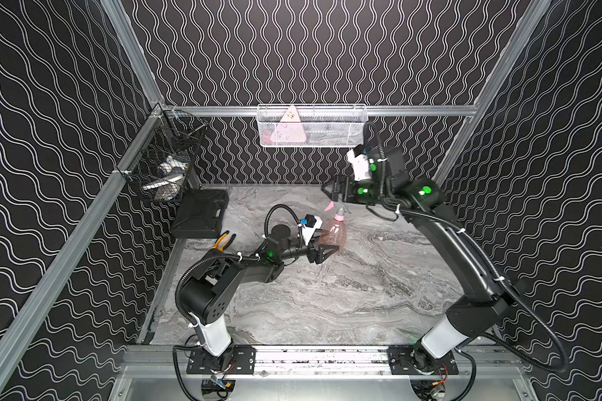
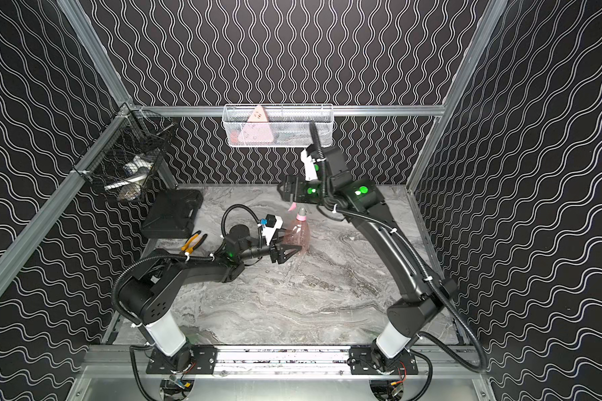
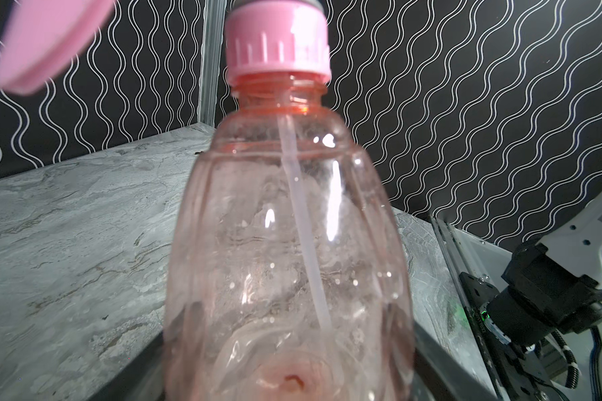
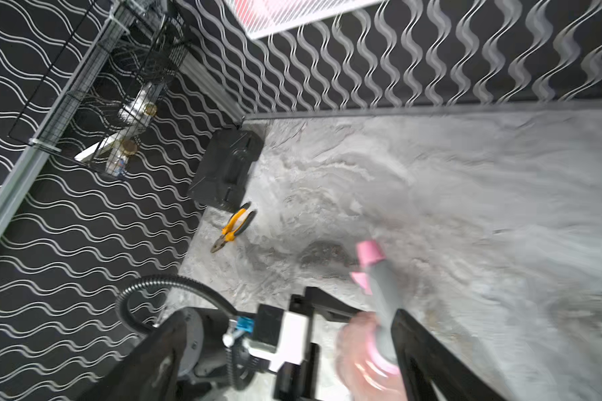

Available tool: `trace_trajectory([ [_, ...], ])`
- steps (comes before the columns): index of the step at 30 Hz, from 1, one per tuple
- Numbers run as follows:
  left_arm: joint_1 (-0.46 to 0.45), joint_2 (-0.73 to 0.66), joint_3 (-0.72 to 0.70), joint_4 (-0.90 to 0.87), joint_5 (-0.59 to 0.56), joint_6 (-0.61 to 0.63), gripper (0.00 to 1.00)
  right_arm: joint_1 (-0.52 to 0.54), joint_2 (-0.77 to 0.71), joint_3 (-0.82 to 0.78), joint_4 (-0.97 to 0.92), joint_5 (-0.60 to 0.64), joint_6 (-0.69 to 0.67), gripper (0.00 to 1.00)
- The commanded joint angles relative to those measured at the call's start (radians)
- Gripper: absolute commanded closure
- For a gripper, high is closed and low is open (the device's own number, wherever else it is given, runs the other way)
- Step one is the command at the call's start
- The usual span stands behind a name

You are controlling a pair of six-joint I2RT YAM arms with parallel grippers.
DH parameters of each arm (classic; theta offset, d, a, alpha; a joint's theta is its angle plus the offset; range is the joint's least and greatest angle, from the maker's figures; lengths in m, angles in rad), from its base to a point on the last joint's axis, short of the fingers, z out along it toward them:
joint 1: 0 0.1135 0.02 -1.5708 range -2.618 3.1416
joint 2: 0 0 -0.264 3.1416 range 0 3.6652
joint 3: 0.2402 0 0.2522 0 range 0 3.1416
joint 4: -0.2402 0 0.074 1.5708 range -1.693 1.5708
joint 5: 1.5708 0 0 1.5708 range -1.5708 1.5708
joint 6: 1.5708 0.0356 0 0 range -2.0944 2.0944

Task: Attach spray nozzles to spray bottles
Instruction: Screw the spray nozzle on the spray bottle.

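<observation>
The translucent pink spray bottle (image 1: 333, 236) (image 2: 299, 236) is held upright above the marble table. My left gripper (image 1: 330, 247) (image 2: 288, 250) is shut on its wide body. In the left wrist view the spray bottle (image 3: 285, 243) fills the frame. The spray nozzle (image 1: 340, 209) (image 2: 301, 211) sits on the neck, with its pink collar (image 3: 277, 45) over the threads and its dip tube (image 3: 303, 222) inside. My right gripper (image 1: 331, 190) (image 2: 285, 189) hovers open just above and behind the spray nozzle (image 4: 383, 295), whose grey body lies close to one finger (image 4: 431, 364).
A black case (image 1: 200, 217) and yellow-handled pliers (image 1: 224, 241) lie at the table's left. A black wire basket (image 1: 164, 163) hangs on the left wall. A white mesh basket (image 1: 327, 128) on the back rail holds a pale pink triangular card (image 1: 291, 128).
</observation>
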Motion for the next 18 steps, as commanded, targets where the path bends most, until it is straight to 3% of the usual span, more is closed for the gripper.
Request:
trace_trajectory([
  [1,0.0,-0.002,0.008,0.037,0.019,0.013,0.64,-0.063,-0.009,-0.067,-0.077,-0.068,-0.171,0.06],
  [3,-0.001,0.009,0.011,0.055,0.039,-0.007,0.64,-0.083,-0.026,-0.142,-0.003,-0.134,-0.209,0.04],
  [7,-0.002,0.028,0.008,0.073,0.044,-0.027,0.65,-0.084,-0.008,-0.111,0.031,-0.194,-0.155,0.04],
  [13,-0.002,0.03,0.013,0.036,0.06,-0.009,0.65,-0.061,0.028,-0.065,0.022,-0.203,-0.169,0.05],
  [18,-0.015,0.03,0.028,-0.029,0.039,0.038,0.65,-0.024,0.154,0.074,-0.067,-0.191,-0.17,0.06],
])
